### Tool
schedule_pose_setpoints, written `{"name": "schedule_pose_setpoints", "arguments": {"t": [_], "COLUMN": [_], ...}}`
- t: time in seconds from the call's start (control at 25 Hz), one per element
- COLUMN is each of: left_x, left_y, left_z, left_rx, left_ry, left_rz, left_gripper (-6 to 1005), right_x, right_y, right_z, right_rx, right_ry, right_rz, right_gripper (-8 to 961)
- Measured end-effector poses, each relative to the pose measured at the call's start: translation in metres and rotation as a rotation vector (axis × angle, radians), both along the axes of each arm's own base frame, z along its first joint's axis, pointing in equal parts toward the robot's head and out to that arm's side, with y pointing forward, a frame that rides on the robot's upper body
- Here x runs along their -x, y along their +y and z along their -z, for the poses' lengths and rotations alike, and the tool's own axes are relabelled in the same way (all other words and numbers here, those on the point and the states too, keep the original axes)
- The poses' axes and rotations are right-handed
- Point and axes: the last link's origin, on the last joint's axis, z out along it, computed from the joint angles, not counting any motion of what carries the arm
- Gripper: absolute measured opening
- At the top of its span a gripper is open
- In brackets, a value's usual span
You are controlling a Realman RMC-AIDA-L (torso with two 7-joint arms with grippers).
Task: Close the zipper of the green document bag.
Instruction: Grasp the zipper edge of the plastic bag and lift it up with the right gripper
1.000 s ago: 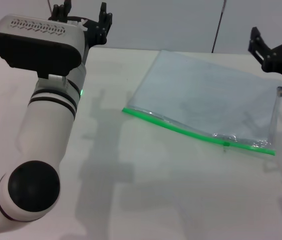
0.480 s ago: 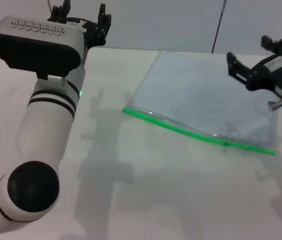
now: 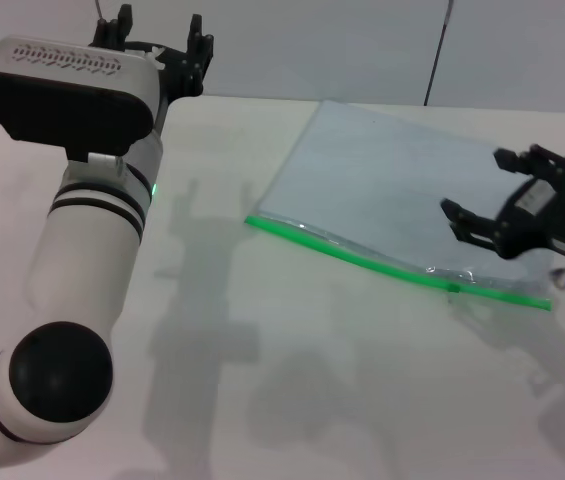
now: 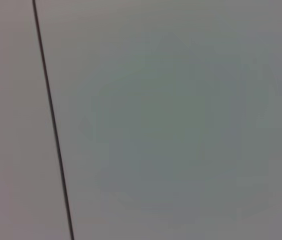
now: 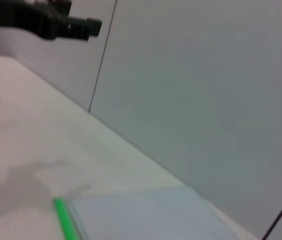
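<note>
Your left gripper (image 3: 158, 42) sits raised at the far left edge of the table (image 3: 292, 370), fingers spread, grasping nothing. Moving right, the bag (image 3: 402, 195) lies flat on the table's middle-right, its green zipper (image 3: 382, 263) along the near edge and the dark slider (image 3: 452, 289) near the right end. Your right gripper (image 3: 482, 195) hovers over the bag's right portion, just behind the slider, fingers released and wide.

Bare worktop (image 3: 292, 360) beside zipper (image 3: 382, 264); only right gripper (image 3: 487, 205), fingers spread, above bag (image 3: 402, 190).
</note>
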Motion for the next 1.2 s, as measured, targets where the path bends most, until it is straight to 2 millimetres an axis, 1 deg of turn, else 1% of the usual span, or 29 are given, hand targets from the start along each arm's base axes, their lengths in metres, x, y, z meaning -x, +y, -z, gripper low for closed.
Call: {"name": "schedule_pose_setpoints", "arguments": {"t": [0.12, 0.32, 0.72, 0.96, 1.2], "left_x": [0.002, 0.003, 0.008, 0.009, 0.012], "left_y": [0.0, 0.0, 0.0, -0.001, -0.001], "left_z": [0.0, 0.0, -0.002, -0.002, -0.002], "left_rx": [0.001, 0.001, -0.004, -0.005, -0.005], "left_ry": [0.003, 0.007, 0.008, 0.012, 0.029], "left_rz": [-0.009, -0.013, -0.035, -0.039, -0.045], "left_gripper": [744, 744, 743, 743, 743], "right_x": [-0.009, -0.025, -0.039, -0.046, -0.051], "right_y": [-0.007, -0.014, -0.016, -0.013, -0.015], "right_z": [-0.005, -0.002, 0.008, 0.018, 0.026], "right_rx": [0.014, 0.037, 0.069, 0.109, 0.14], "right_ry": [-0.054, -0.251, -0.515, -0.603, -0.632], "right_rz": [-0.009, -0.029, -0.093, -0.117, -0.12], "right_gripper": [815, 813, 808, 805, 802]}}
